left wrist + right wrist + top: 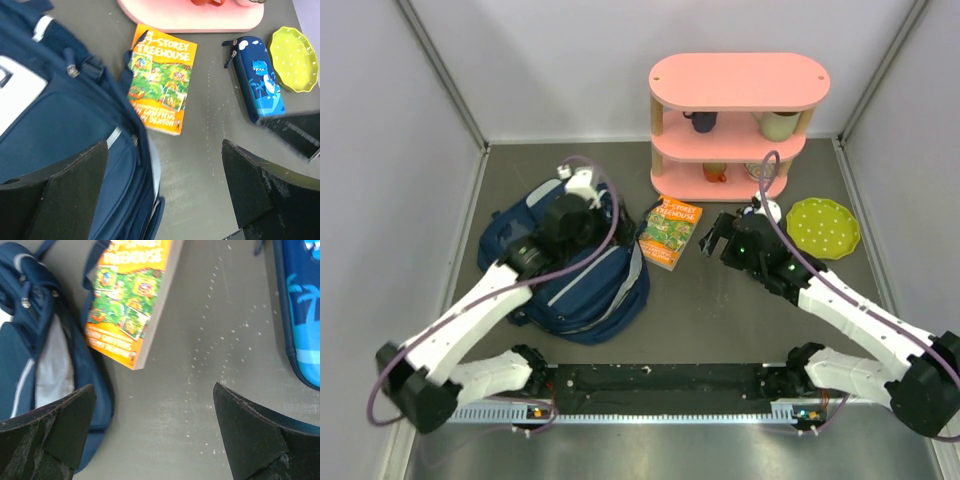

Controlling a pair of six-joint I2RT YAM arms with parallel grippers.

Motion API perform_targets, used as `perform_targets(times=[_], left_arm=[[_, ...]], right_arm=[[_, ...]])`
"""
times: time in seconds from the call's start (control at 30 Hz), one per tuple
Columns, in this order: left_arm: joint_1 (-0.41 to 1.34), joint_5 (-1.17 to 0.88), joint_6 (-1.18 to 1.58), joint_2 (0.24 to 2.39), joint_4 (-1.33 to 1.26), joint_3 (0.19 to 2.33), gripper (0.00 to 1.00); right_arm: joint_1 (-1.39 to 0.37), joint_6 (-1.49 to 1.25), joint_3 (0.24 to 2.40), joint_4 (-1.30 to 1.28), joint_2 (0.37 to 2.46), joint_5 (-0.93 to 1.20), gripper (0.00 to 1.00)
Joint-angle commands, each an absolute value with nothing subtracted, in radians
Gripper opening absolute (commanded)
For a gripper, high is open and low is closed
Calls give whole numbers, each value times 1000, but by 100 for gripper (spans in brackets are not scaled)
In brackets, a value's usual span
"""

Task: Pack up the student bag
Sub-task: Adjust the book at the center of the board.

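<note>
The student bag (582, 290), navy with white patches and a thin white stripe, lies on the left of the table. It fills the left of the left wrist view (60, 110), and its light grey lining shows in the right wrist view (50, 370). My left gripper (575, 215) (165, 192) hovers open over the bag's right edge and holds nothing. An orange book (670, 230) (162, 80) (130, 300) lies just right of the bag. My right gripper (716, 232) (150, 427) stands open over bare table, between the book and a blue pencil case (260, 80) (300, 315).
A pink three-tier shelf (740, 85) with mugs stands at the back centre. A green dotted plate (822, 227) (295, 57) lies at the right, beyond the pencil case. Grey walls enclose the table on three sides.
</note>
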State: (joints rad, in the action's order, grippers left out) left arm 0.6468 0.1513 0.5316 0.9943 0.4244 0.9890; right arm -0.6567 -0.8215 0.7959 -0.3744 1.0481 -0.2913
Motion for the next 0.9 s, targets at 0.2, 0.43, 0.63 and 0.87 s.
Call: perform_targets(times=[0.2,0.43,0.63,0.87], left_arm=[[637,-29,394,1600,134,1369,99],[592,-207,534,1905,58,1516,93],[555,-199,534,2032,128,1609,91],[546,-103,522,2102,201,1657,91]], right_arm=[[-591,-917,559,-22,991,-115,99],[-575,-925,538,-60,838,-271,99],[-572,-910,543,-60,795,-267,99],[-566,-911,548,-60,807,-252,99]])
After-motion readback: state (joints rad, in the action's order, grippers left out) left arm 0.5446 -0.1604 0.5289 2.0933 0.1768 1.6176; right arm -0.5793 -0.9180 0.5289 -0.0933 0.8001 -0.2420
